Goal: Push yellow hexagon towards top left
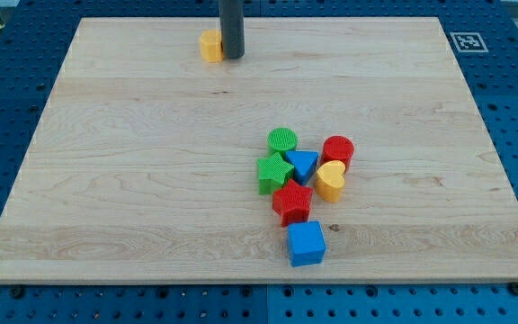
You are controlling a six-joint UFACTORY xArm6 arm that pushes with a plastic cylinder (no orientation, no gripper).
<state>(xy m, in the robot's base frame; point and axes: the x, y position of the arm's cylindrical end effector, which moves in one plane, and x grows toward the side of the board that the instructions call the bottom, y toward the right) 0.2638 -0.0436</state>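
The yellow hexagon (209, 45) sits near the view's top edge of the wooden board (133, 180), left of centre. My dark rod comes down from the view's top, and my tip (232, 57) rests right against the hexagon's right side, touching or nearly touching it.
A cluster of blocks lies right of centre: a green cylinder (282, 139), a green block (274, 173), a blue triangle (302, 165), a red cylinder (337, 150), a yellow heart (330, 181), a red star (292, 202) and a blue cube (306, 243). A marker tag (466, 41) sits at the top right.
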